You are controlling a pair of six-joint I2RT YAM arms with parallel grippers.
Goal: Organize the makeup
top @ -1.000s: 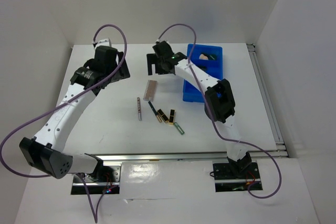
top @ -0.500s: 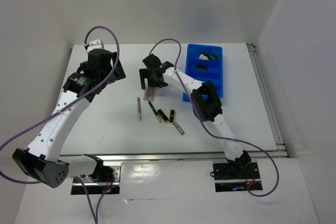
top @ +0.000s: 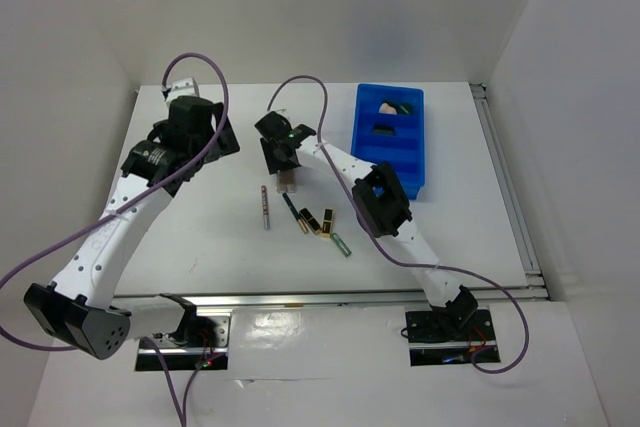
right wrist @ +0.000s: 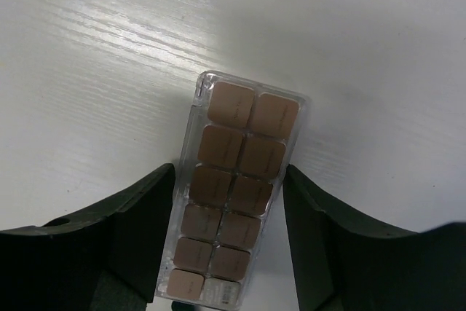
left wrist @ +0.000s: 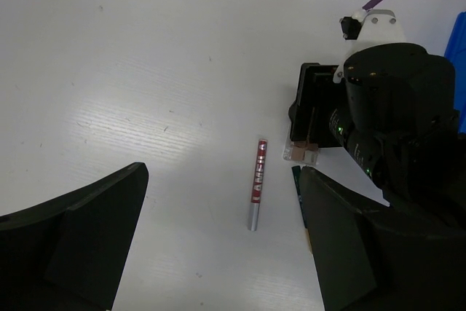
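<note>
White tabletop fills the workspace, boxed in by plain white walls. Your tan palette lies flat on it, left of the bin and in the far half of the table. Its two columns of brown pans face up through a clear case.

Your right gripper is down over the palette with its fingers parted, one along each long side. The palette sits slightly askew between them. A thin strip of table shows beside the finger on the right of the wrist view. On the other side you cannot tell whether the pad touches the case.

Just nearer to you, the loose items lie in a short row. From the left they are a silver-and-red pencil, a dark pencil, two black-gold lipsticks side by side, and a green tube at the near right end. The dark pencil's far end comes close to the palette's near end.

To the right stands the blue bin, its long side running away from you. Its farthest compartment holds a peach sponge and a dark green pad. The next compartment holds a black square compact.

Your left gripper hangs over bare table left of the palette, fingers spread wide and gripping nothing.
</note>
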